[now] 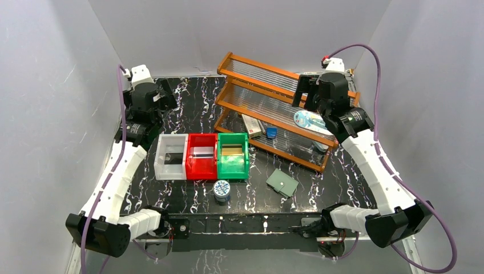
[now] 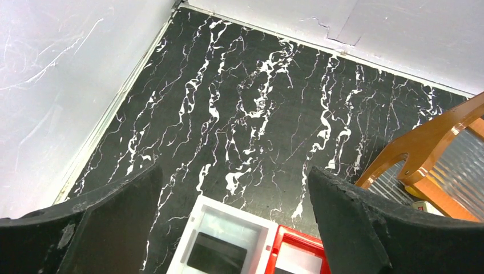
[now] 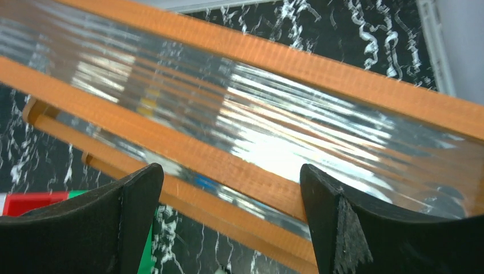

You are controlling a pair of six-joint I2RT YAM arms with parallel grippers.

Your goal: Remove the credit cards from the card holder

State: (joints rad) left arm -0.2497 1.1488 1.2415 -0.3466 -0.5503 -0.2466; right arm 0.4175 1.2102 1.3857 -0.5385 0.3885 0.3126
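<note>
At 4 o'clock on the black marbled table [image 1: 188,103]: flat grey-green bifold card holder [image 1: 282,182], shut, untouched. Left gripper [image 2: 234,174] at 10, right gripper [image 3: 231,168] at 2, both released and empty. Reads as pre-approach. Next: right gripper closes briefly by the wooden rack. Credit cards [image 1: 201,153]: one in each white, red, green plastic bin [image 1: 194,170]. Any inside the holder are hidden.

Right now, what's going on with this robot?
Nothing is being handled. The left tool and right tool are both open and empty, raised over the far side of the table. The card holder lies flat near the front, untouched. The credit cards seem to be out: one lies in each of the white bin, red bin and green bin.
</note>
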